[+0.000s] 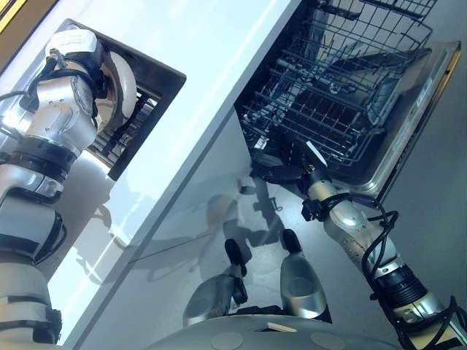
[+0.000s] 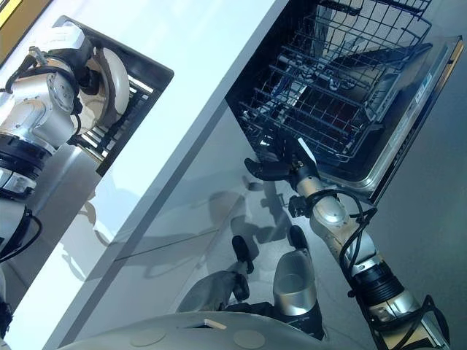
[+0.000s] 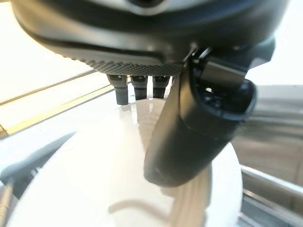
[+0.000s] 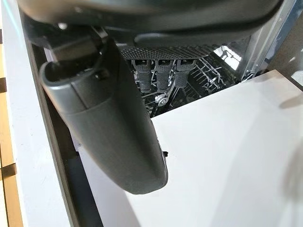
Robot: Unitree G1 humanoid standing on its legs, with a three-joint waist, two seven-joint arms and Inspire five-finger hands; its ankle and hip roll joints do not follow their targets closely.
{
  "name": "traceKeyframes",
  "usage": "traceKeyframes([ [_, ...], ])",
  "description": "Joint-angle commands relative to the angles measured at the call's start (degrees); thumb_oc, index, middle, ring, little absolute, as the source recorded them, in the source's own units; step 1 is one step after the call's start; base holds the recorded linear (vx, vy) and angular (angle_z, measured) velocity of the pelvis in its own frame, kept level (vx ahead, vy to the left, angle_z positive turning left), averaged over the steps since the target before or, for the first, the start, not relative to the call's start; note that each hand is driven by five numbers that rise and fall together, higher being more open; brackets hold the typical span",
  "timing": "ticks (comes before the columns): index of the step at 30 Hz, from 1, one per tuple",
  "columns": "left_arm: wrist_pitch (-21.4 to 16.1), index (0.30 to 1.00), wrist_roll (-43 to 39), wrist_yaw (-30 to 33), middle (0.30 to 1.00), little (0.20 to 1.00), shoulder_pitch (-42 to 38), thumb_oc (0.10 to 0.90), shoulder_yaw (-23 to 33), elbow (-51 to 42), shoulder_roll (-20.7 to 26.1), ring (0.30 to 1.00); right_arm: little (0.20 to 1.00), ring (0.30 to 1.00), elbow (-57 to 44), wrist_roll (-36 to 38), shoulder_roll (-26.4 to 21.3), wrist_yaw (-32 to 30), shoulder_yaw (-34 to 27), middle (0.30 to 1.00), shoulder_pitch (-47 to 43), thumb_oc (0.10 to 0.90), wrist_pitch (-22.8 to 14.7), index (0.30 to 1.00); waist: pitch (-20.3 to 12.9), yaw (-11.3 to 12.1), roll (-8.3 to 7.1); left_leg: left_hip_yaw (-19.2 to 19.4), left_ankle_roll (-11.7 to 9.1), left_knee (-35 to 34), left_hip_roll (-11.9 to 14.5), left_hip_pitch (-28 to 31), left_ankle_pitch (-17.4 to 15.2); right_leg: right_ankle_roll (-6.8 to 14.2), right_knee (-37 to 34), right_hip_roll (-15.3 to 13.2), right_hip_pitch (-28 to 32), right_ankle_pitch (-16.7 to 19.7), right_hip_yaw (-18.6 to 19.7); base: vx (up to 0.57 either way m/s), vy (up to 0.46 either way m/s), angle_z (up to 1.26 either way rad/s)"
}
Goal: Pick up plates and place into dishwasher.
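Left eye view lays out the big things first: the long white glossy desk [image 1: 197, 95] runs across the scene, with a dark rectangular sink [image 1: 149, 87] sunk into it at my left and the open dishwasher [image 1: 408, 131] standing under its front edge at my right, door dropped flat. Out of that dishwasher the dark wire lower rack [image 1: 328, 102] is pulled forward over the door, and I cannot make out any plate in it. Inside the sink a dark slatted drying rack [image 1: 131, 135] holds the round white ceramic plate [image 1: 125, 91], which stands up on its edge beside my forearm. My left hand [image 3: 189, 137] is down at that plate: in the left wrist view my thumb lies across the white face and my fingers [image 3: 142, 87] reach towards the far rim, though I cannot tell how firmly, if at all, thumb and fingers press the plate. My right hand [image 2: 273, 169] hangs low at the near front corner of the wire rack, beside the white cabinet front below the desk. Its thumb is stretched out straight and its fingers [image 4: 161, 75] point towards the rack wires, relaxed and apart from them, with nothing held.
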Motion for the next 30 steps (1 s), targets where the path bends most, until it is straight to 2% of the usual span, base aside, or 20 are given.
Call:
traceKeyframes([
  [1,-1.4,0.900,6.6,-6.4,0.900,0.900,-2.2,0.800,-2.7,1.2,5.8,0.900,0.900,0.900,-9.1,0.9,0.0,2.3,-3.8,0.900,-2.8,0.800,-5.2,0.900,-3.4,-0.1,-1.42,-1.9,1.5,6.8,-7.3,-3.3,-5.6,0.8,2.3,3.3,-3.4,0.5,-1.3,0.00,0.000,0.00],
  [6,-4.4,0.900,10.3,-7.9,0.900,0.900,-0.9,0.800,-2.3,-0.3,7.5,0.900,0.900,0.900,-9.6,0.4,0.6,2.9,-3.9,0.900,-2.0,0.800,-4.7,0.900,-4.3,0.7,-1.43,-2.6,1.4,7.0,-7.5,-2.8,-5.8,0.6,1.7,2.9,-2.1,0.4,-2.3,0.00,0.000,0.01],
  [7,-5.3,0.759,11.7,-6.9,0.759,0.735,-0.5,0.635,-2.2,-1.1,8.0,0.759,0.900,0.900,-9.6,0.3,1.0,3.2,-3.9,0.900,-1.9,0.800,-4.7,0.900,-4.8,1.3,-1.51,-2.9,1.4,7.0,-7.6,-2.5,-6.0,0.5,1.3,2.8,-1.5,0.3,-2.9,0.00,-0.003,0.07],
  [8,-5.4,0.745,12.0,-6.8,0.745,0.719,-0.3,0.619,-2.0,-1.2,8.0,0.745,0.900,0.900,-9.6,0.2,1.0,3.3,-3.9,0.900,-1.9,0.800,-4.7,0.900,-4.8,1.3,-1.51,-2.9,1.4,7.0,-7.6,-2.5,-6.0,0.5,1.3,2.8,-1.4,0.3,-3.0,0.00,-0.005,0.11],
  [9,-5.8,0.676,12.3,-6.3,0.676,0.639,0.0,0.539,-2.1,-1.6,8.3,0.676,0.900,0.900,-9.6,0.1,1.2,3.3,-3.9,0.900,-1.9,0.800,-4.6,0.900,-5.1,1.5,-1.53,-3.2,1.4,7.1,-7.7,-2.4,-6.1,0.5,1.2,2.7,-1.2,0.3,-3.2,-0.01,-0.001,0.13],
  [11,-6.3,0.326,12.8,-4.6,0.326,0.230,0.3,0.130,-1.7,-3.1,8.7,0.326,0.900,0.900,-9.6,0.0,1.5,3.3,-3.8,0.900,-1.9,0.800,-4.5,0.900,-5.7,2.1,-1.64,-3.5,1.4,7.1,-7.8,-2.0,-6.2,0.3,0.9,2.6,-0.5,0.2,-4.0,-0.01,-0.003,0.14],
  [13,-6.4,0.300,11.9,-1.6,0.300,0.200,0.4,0.100,-1.7,-4.2,9.2,0.300,0.900,0.900,-9.6,-0.3,1.8,3.1,-3.4,0.900,-2.0,0.800,-4.4,0.900,-6.3,2.7,-1.70,-3.7,1.3,7.0,-7.8,-1.6,-6.3,0.2,0.7,2.5,0.0,0.1,-4.6,-0.02,0.002,0.14],
  [19,-7.9,0.300,10.6,4.4,0.300,0.200,1.6,0.100,0.0,-6.7,11.0,0.300,0.900,0.900,-9.5,-0.9,2.4,2.9,-3.1,0.900,-1.2,0.800,-4.1,0.900,-8.7,4.0,-1.94,-4.4,1.2,6.2,-8.0,-0.2,-6.5,0.1,0.0,2.5,1.7,-0.3,-5.9,0.00,0.013,0.12],
  [24,-9.9,0.300,10.2,7.5,0.300,0.200,3.6,0.100,1.7,-7.5,12.0,0.300,0.900,0.900,-8.9,-0.8,2.4,3.4,-3.3,0.900,-0.2,0.800,-4.5,0.900,-10.3,4.6,-2.16,-5.0,1.2,5.2,-8.1,0.9,-6.6,0.0,-0.4,2.6,2.7,-0.5,-6.2,0.01,0.030,0.15],
  [30,-10.3,0.300,9.1,8.9,0.300,0.200,6.0,0.100,3.0,-8.2,12.8,0.300,0.900,0.900,-8.1,-1.0,2.5,3.9,-3.1,0.900,0.0,0.800,-5.4,0.900,-11.4,5.1,-2.78,-5.3,1.4,4.6,-8.0,1.8,-6.9,0.1,-0.7,2.8,3.5,-0.6,-6.2,-0.01,0.019,0.05],
])
